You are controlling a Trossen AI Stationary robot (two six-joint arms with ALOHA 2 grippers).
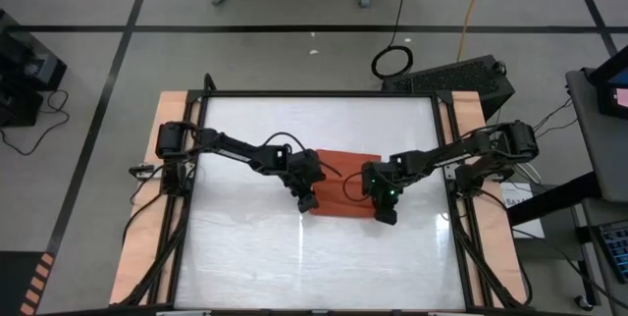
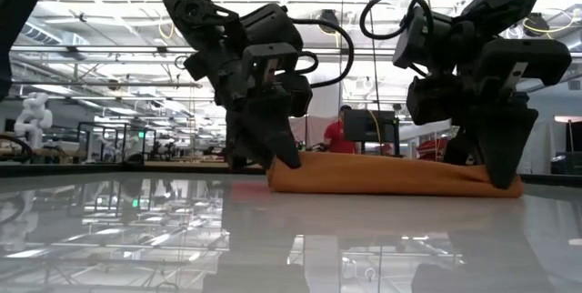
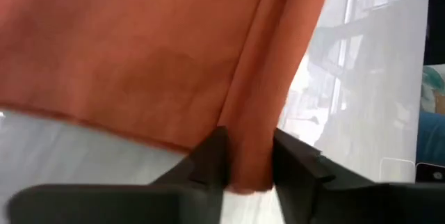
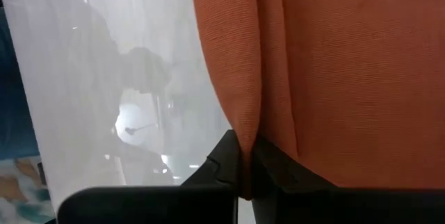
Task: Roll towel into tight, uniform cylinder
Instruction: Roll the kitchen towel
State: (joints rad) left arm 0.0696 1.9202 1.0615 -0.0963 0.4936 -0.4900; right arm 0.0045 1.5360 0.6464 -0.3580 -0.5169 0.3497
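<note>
One towel [image 1: 345, 181] on glossy white table [image 1: 245, 247]; person [image 2: 340, 134] behind.

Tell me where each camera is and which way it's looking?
High: above the table, looking straight down; both arms, left hand, right hand, on the towel.
Low: at tabletop height, looking across into the room; both hands on the towel.
Left wrist: on the left arm, past its fingers around a towel fold.
Right wrist: on the right arm, fingers pinching a fold.
All share the towel.
</note>
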